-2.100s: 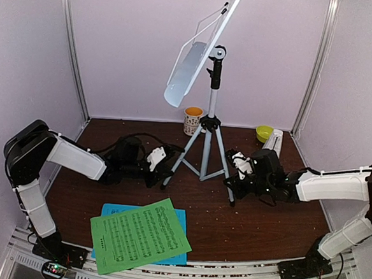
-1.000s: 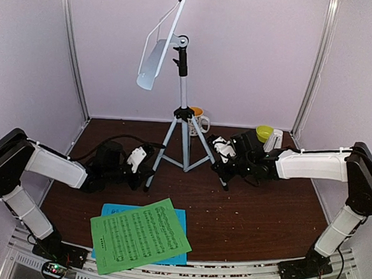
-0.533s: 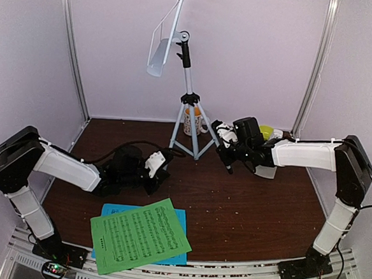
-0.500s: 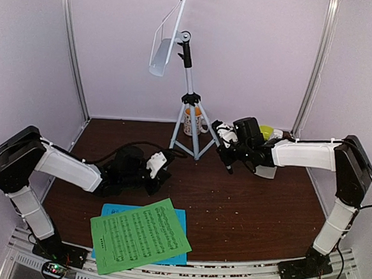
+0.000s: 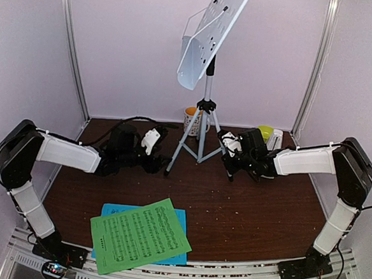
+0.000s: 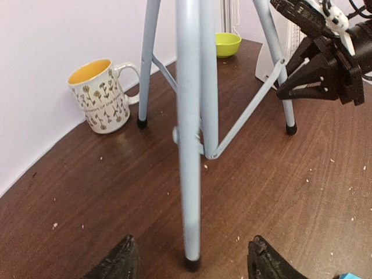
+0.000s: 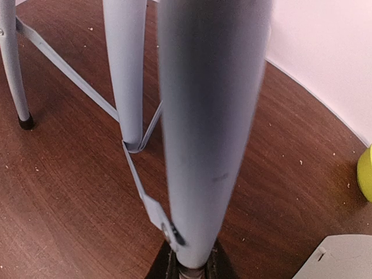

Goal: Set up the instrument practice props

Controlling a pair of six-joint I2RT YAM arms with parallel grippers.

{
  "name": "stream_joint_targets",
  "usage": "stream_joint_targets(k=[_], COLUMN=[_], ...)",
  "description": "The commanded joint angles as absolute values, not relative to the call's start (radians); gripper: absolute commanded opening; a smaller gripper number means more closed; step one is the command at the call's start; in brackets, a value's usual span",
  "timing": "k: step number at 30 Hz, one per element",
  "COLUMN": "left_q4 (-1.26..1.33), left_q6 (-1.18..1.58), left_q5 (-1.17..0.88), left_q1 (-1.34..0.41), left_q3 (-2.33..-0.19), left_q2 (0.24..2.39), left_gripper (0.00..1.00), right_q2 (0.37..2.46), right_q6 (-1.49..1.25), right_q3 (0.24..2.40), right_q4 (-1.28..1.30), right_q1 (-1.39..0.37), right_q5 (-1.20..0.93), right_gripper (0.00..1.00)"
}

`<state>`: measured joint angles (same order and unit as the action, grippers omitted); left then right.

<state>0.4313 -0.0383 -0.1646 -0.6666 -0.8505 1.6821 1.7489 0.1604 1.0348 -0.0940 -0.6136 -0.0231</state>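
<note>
Not much to read here, honestly. The green music sheet (image 5: 140, 236) carried rows of printed staves and what was probably a title line along one edge, but it was all too small to make out. The mug (image 6: 103, 96) had little dark plant-like doodles and a line of printed words. The music stand (image 5: 210, 36) showed no legible brand.

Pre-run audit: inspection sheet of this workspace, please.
Surface: table, brown wood, pale specks scattered.
Job's things: music stand standing at back, desk bare; green sheet on blue sheet at near edge; metronome back right, partly hidden.
Clutter: mug and bowl by back wall.
Grippers: left gripper fingers open astride a stand leg; right gripper shut on another leg.
Cables: black cable arcs behind left gripper.
Surroundings: pale walls, metal posts.
</note>
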Motion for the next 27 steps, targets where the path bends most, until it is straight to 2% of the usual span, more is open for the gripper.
stream_joint_targets(k=[1, 8, 14, 20, 27], left_q4=[0.353, 0.339, 0.334, 0.321, 0.352], left_q6=[-0.113, -0.134, -0.138, -0.14, -0.118], left_q5=[-0.32, -0.408, -0.402, -0.412, -0.424], left_q1=[-0.646, -0.645, -0.645, -0.645, -0.653], left_q3=[-0.982, -1.09, -1.149, -1.177, -1.119], left_q2=[1.782, 1.873, 1.938, 1.974, 1.945], left_gripper=[0.65, 0.62, 0.49, 0.25, 0.01], right_q2=[1.719, 1.716, 1.721, 1.727, 1.749], right_q6=[0.203, 0.206, 0.21, 0.226, 0.233], right_q3=[1.01, 1.01, 1.022, 1.05, 1.088], right_q4=[-0.062, -0.06, -0.06, -0.044, -0.037], right_q1=[-0.621, -0.62, -0.62, -0.614, -0.604], right_q5=[-0.008, 0.004, 0.003, 0.014, 0.031], right_gripper=[0.0, 0.0, 0.0, 0.02, 0.12])
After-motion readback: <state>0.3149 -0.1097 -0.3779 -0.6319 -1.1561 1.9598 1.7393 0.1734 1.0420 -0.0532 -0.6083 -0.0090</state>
